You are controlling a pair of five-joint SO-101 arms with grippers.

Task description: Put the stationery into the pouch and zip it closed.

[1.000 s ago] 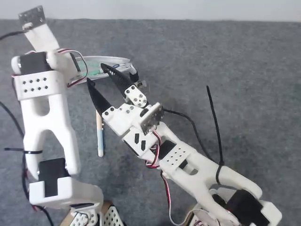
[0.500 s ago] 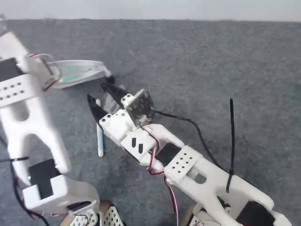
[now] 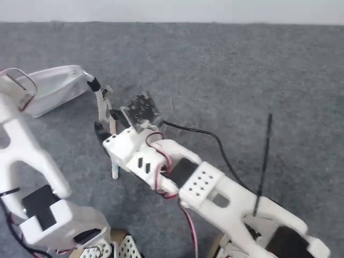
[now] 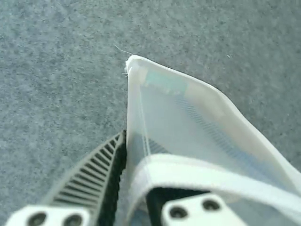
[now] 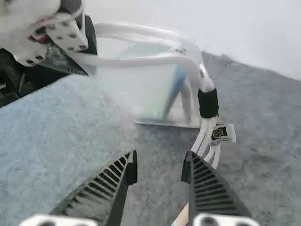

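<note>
Pouch (image 3: 54,88): we count one, translucent white, at the far left of the grey table (image 3: 242,70). The left gripper (image 4: 136,179) holds it up by one edge, its fingers clamped on the fabric. Through the pouch wall we see one long blue shape (image 5: 176,89); what it is we cannot tell.

From the pouch's near corner hangs one white strap (image 5: 203,136), pinched by one black band (image 5: 208,103). One small tag (image 5: 221,134) is fixed to the strap. It bears a dark mark, and any writing on it is too small to read.

We count one pen (image 3: 114,167), tan with a pale blue end, lying on the table just beside the pouch. The right gripper (image 3: 106,122) is well above the pen's far end, close to the strap, with its fingers apart. They do not touch the pen.
</note>
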